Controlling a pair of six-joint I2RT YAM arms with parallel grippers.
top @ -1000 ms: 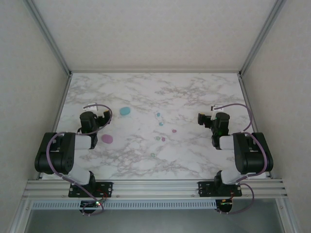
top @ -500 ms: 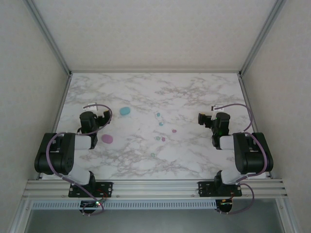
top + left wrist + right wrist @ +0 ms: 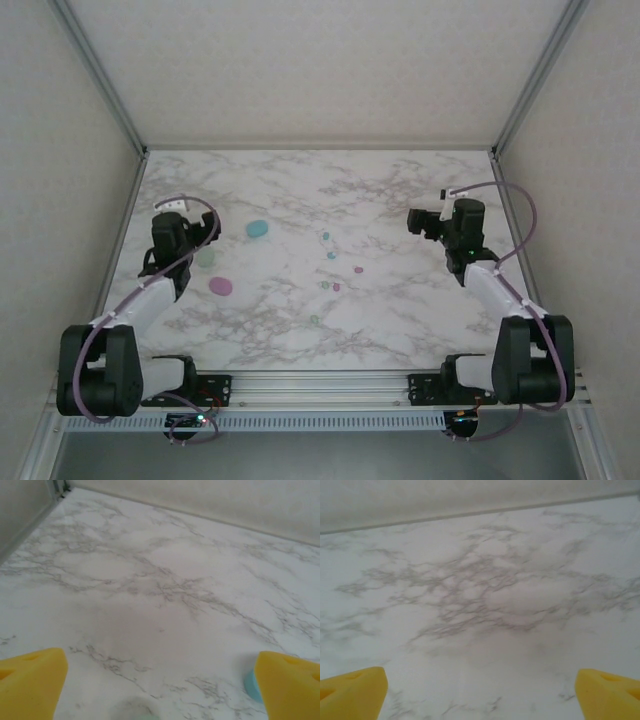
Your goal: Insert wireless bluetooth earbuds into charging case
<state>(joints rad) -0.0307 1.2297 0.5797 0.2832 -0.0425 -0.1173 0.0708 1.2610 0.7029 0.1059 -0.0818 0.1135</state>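
Several tiny earbuds lie scattered mid-table: cyan ones point(image 3: 325, 237), pink ones point(image 3: 358, 269) and mint ones point(image 3: 314, 320). Three oval cases rest to their left: cyan point(image 3: 258, 228), pink point(image 3: 220, 286) and a pale mint one point(image 3: 205, 257). My left gripper point(image 3: 175, 230) hovers left of the cases, open. In its wrist view the left gripper point(image 3: 161, 680) has yellow fingertips point(image 3: 30, 680) wide apart, the cyan case point(image 3: 250, 685) beside the right one and the mint case point(image 3: 135, 712) at the bottom edge. At the right side my right gripper point(image 3: 430, 222) is open over bare marble point(image 3: 480, 690).
The marble table point(image 3: 400, 190) is fenced by white walls and aluminium posts point(image 3: 100, 75) at the back corners. A rail point(image 3: 320, 385) with both arm bases runs along the near edge.
Both arms have unfolded from their tucked pose. The left gripper moved a little left and toward the back; the right gripper moved toward the back. Cases and earbuds lie unchanged.
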